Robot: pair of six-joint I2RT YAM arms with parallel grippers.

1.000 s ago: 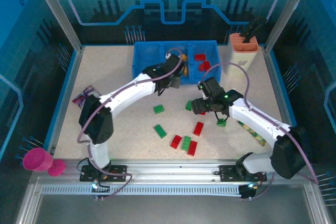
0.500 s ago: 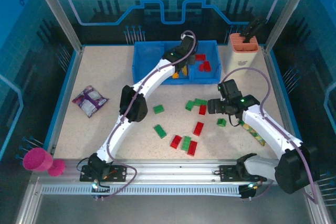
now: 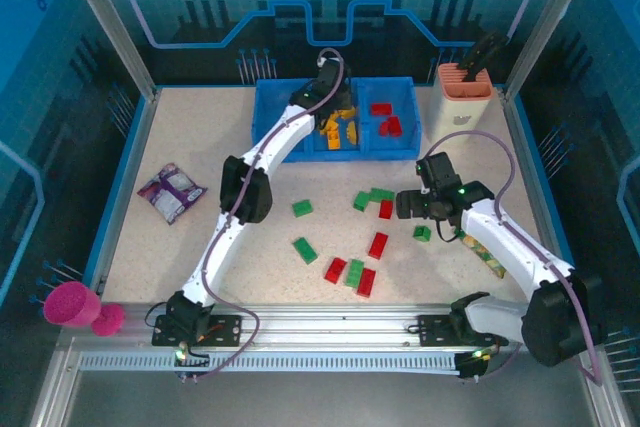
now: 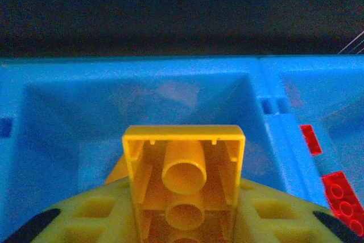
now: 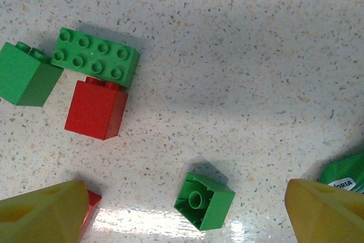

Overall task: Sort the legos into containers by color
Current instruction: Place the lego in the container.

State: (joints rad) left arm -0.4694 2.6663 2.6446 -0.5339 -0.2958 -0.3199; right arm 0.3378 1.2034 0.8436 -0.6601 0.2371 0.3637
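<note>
My left gripper [image 3: 337,109] hangs over the middle compartment of the blue bin [image 3: 268,107], shut on an orange-yellow lego [image 4: 183,169] whose hollow underside faces the camera. Several orange-yellow legos [image 3: 333,133] lie in that compartment; red legos [image 3: 386,119] lie in the right one. My right gripper [image 3: 414,205] stands open low over the table. A small green lego [image 5: 203,200], upside down, lies between its fingers [image 5: 45,209], apart from both. Green [image 3: 302,208] and red legos [image 3: 378,245] are scattered mid-table. A green lego [image 5: 95,57] touches a red one [image 5: 95,109].
A purple packet [image 3: 170,190] lies at the left. A pink cup [image 3: 70,304] sits outside the front-left corner. The peach holder [image 3: 463,97] stands at the back right beside the bin. A green packet [image 3: 480,252] lies under my right forearm, its corner [image 5: 344,174] near the right finger.
My left arm has stretched out and carried the orange-yellow lego over the bin's middle compartment. My right gripper has shifted right, off the red-and-green cluster, to over the small green lego.
</note>
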